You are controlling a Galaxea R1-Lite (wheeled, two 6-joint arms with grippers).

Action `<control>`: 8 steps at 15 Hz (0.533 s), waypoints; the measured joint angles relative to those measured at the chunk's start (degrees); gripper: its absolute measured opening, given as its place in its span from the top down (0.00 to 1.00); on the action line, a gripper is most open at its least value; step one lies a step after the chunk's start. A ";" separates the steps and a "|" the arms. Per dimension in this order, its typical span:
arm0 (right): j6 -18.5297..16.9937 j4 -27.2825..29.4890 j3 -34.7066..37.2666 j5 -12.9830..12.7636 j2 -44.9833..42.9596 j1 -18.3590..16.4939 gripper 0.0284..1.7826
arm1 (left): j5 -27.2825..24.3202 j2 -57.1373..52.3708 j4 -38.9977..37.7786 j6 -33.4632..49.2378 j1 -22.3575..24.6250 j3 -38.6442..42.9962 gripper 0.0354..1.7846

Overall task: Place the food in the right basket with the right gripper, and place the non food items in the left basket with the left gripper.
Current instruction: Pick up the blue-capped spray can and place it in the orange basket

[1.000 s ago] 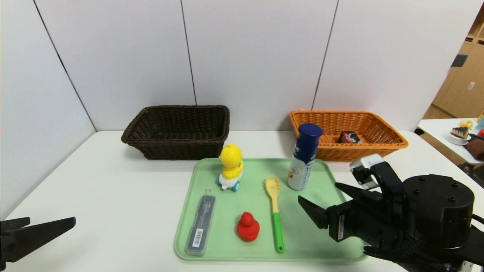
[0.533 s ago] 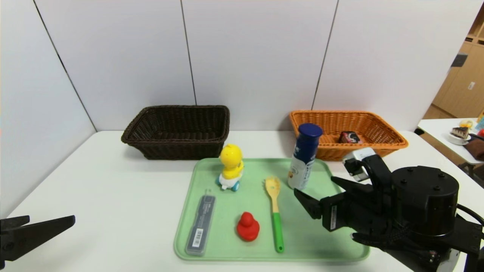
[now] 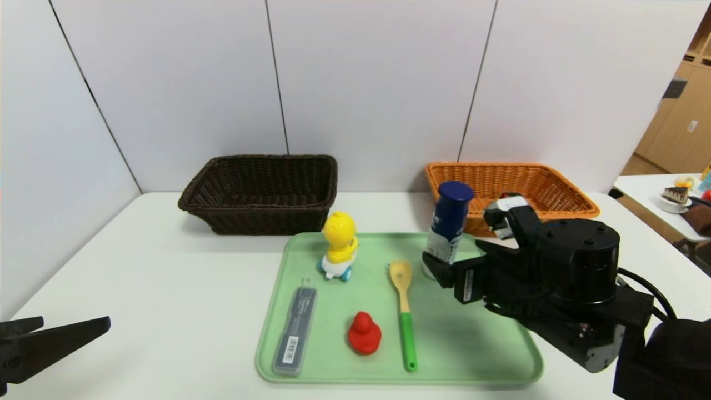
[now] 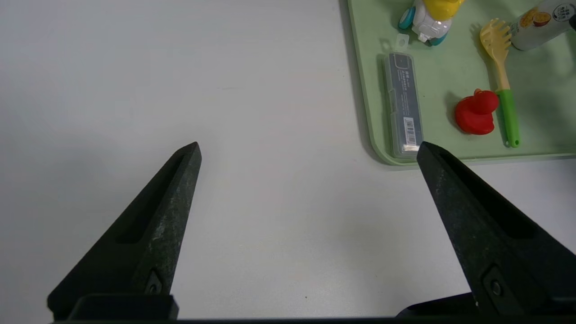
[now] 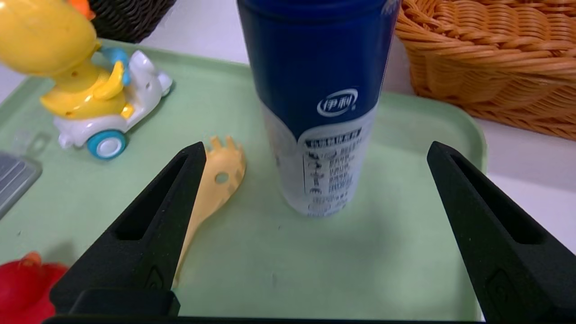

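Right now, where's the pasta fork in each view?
Head: pasta fork lies mid-tray, between the red duck and the bottle.
Left wrist: fork far off, beside the red duck.
Right wrist: only its head shows, behind one finger.
Shared landmark: green tray.

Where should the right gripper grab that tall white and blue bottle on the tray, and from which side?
Probably at the mid-body, coming in level from the robot's side. The bottle stands upright on the green tray, a straight round cylinder, so its sides suit a pinch. The right gripper is open and already lined up with it. The pasta fork lies near one finger.
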State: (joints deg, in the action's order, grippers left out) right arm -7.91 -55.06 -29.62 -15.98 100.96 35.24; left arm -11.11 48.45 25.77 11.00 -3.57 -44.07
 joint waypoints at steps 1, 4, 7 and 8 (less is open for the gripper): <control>0.09 -1.77 -0.77 0.05 1.66 -0.30 0.05 | 0.00 0.00 -0.04 -0.02 0.00 0.06 0.06; -0.13 -6.25 -2.73 0.06 6.17 -0.73 0.05 | 0.09 0.00 0.09 -0.02 0.02 0.17 0.06; -0.43 -6.47 -4.55 0.06 8.08 -0.79 0.05 | 0.11 0.00 0.18 -0.02 0.02 0.28 0.06; -0.51 -6.56 -4.96 0.06 8.33 -0.82 0.05 | 0.11 0.00 0.20 -0.02 0.02 0.30 0.06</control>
State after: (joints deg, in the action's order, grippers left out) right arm -8.42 -61.62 -34.58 -15.92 109.29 34.43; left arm -11.00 48.45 25.97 10.97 -3.55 -43.76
